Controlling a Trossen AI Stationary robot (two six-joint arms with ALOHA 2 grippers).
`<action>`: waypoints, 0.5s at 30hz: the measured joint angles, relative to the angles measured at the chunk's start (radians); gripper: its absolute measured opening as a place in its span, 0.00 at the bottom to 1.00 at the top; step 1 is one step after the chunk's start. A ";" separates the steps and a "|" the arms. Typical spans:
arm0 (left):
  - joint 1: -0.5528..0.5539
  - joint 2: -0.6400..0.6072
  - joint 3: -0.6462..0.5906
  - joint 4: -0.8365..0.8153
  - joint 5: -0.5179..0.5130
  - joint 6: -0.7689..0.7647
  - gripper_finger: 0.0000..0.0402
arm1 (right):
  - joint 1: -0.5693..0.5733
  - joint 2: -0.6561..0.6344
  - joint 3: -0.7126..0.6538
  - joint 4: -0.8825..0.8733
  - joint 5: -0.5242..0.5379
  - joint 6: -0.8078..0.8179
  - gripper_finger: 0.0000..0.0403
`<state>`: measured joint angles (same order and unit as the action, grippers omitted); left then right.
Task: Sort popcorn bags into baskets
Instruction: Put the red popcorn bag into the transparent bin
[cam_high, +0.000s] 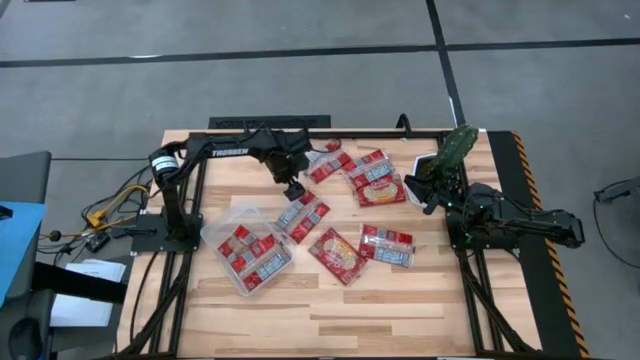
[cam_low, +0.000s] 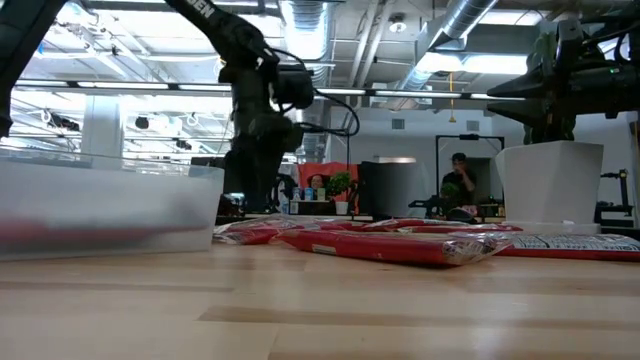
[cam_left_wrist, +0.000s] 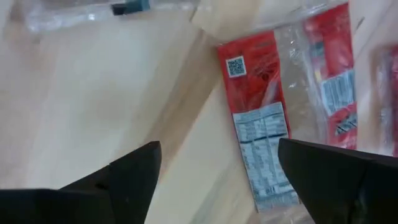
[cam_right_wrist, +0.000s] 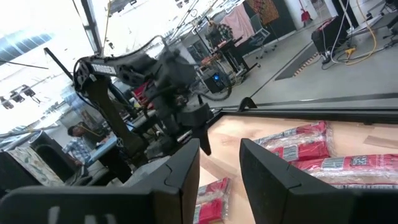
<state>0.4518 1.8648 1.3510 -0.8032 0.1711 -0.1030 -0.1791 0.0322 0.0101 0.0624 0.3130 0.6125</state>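
Worktop (cam_high: 400, 300): pale wooden slats, black frame round the edges, both arms mounted on it.
Basket (cam_high: 222, 222): clear plastic tub on the left half of the worktop, set at an angle, just beside the left arm's base; in the low view it shows as a cloudy wall at the left (cam_low: 110, 205).
Bags in basket (cam_high: 255, 252): several red popcorn bags lie flat inside the tub, side by side; the exact count cannot be told.
Bags on worktop: one just outside the basket's far corner; one (cam_high: 337, 254) near the middle; one (cam_high: 387, 244) just right of it; a group (cam_high: 375, 177) toward the far edge; one (cam_high: 328, 165) beside that group.
Left gripper (cam_high: 293, 189): hangs above the worktop near the bag by the basket; fingers (cam_left_wrist: 134, 177) spread wide, nothing between them; a bag (cam_left_wrist: 258, 124) lies flat on the wood below.
Right gripper (cam_high: 432, 190): at the right side, near the white pot, well apart from the basket; fingers (cam_right_wrist: 180, 174) parted by a narrow gap, holding nothing.
White pot with green plant (cam_high: 450, 160): far right of the worktop.
Background: a person (cam_low: 458, 180) in the room beyond.
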 joint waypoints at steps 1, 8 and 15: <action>-0.004 0.000 -0.017 0.014 0.001 -0.010 0.77 | 0.000 0.000 0.000 0.000 0.000 0.000 0.34; -0.055 0.000 -0.101 0.116 -0.023 -0.096 0.77 | 0.000 0.000 0.000 -0.002 0.000 -0.006 0.33; -0.104 0.007 -0.175 0.225 -0.016 -0.153 0.77 | 0.000 0.000 0.000 -0.003 0.000 -0.016 0.34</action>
<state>0.3482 1.8714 1.1762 -0.5779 0.1547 -0.2565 -0.1791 0.0322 0.0097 0.0596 0.3131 0.5968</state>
